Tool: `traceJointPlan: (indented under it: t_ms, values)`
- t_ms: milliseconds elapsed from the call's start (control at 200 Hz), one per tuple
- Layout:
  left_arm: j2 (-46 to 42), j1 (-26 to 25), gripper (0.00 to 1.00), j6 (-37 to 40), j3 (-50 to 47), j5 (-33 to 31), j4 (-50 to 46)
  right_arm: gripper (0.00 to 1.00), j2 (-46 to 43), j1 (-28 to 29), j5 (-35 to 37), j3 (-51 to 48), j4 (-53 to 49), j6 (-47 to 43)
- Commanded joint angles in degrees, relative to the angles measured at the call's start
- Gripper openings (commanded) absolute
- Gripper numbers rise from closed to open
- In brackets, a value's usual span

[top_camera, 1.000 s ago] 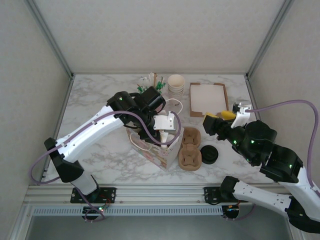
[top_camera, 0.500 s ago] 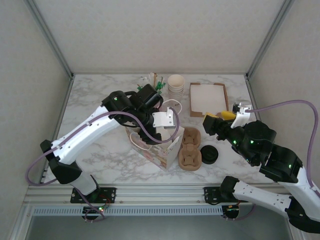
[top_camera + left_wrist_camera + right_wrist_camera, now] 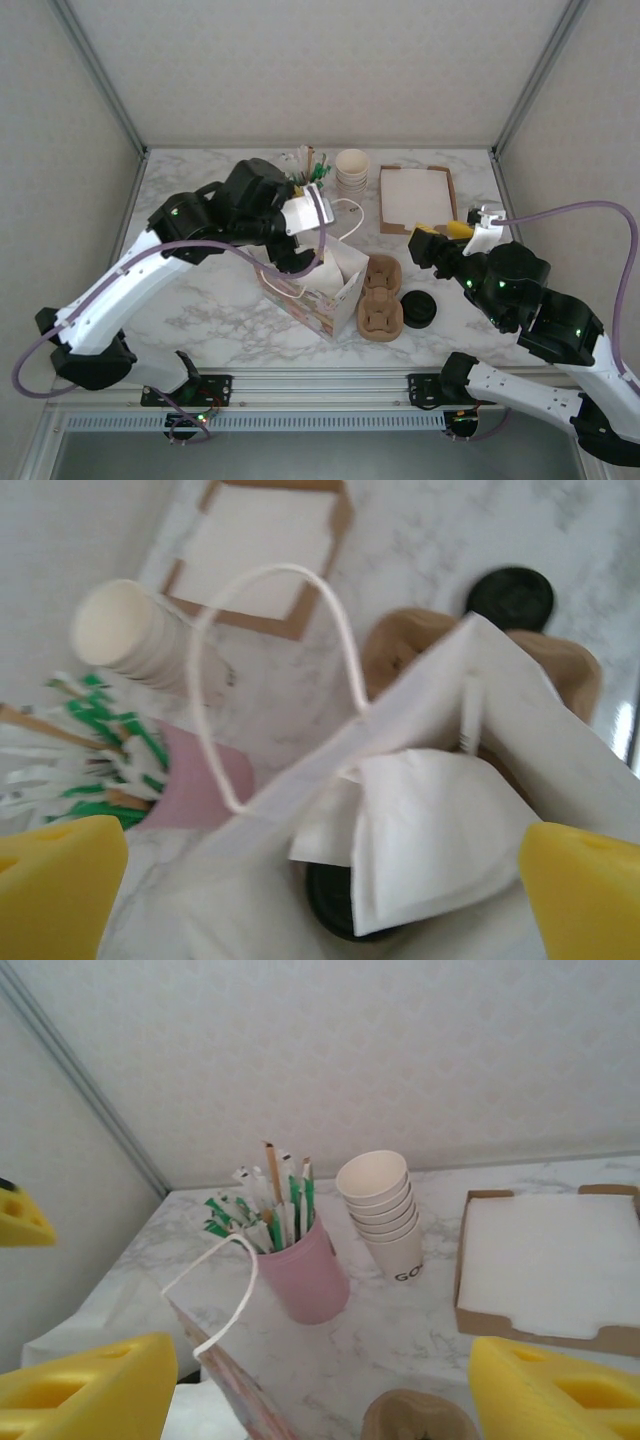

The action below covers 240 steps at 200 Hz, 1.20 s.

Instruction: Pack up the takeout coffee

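In the left wrist view I look down into the white paper bag [image 3: 440,695]. A round black lid [image 3: 335,905] shows at its bottom, half covered by a white napkin [image 3: 440,830]; this seems to be the takeout coffee, with its cup hidden. My left gripper [image 3: 320,895] hangs open above the bag mouth with nothing between its yellow fingertips [image 3: 55,880]. From the top view, the left gripper [image 3: 316,210] sits just behind the bag [image 3: 325,290]. My right gripper [image 3: 432,240] is open and apart, to the right of the brown cup carrier [image 3: 380,297].
A separate black lid [image 3: 417,310] lies right of the carrier. At the back stand a pink cup of stirrers [image 3: 305,1275], a stack of lidless cream cups [image 3: 385,1215] and a cardboard napkin box [image 3: 417,197]. The bag's cord handle [image 3: 260,630] loops up.
My left gripper has risen higher. The napkin now lies loose inside the bag. The right arm has not moved.
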Motion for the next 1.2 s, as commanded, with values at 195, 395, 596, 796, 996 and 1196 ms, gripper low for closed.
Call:
traceJointPlan:
  t_ms: [195,395,596,796,996,1196]
  values:
    - [-13.00,8.69,1.00,-12.67,-12.87,-14.19,24.61,0.99,-0.71,0.18,11.40,-6.32,9.56,-7.95]
    - [-17.42,16.66,1.00,-20.58,-22.97,-26.59,33.91,0.99,1.07,-0.23,19.56,-14.91,22.33,-18.61]
    - [-22.70,24.39,1.00,-28.43,-37.38,-36.79,45.67,0.99,1.07,-8.22,13.51,-24.24,33.93,-24.11]
    - [-26.41,31.37,1.00,-31.07,-53.34,-40.16,58.10,0.99,0.79,-22.29,5.10,-35.18,46.10,-26.84]
    - [-24.17,36.63,1.00,-33.14,-63.12,-42.47,63.81,0.99,4.54,-34.42,-4.09,-44.12,55.20,-23.27]
    - [-19.89,40.12,1.00,-35.56,-70.93,-40.35,71.23,0.99,15.69,-43.20,-7.83,-49.42,63.71,-17.91]
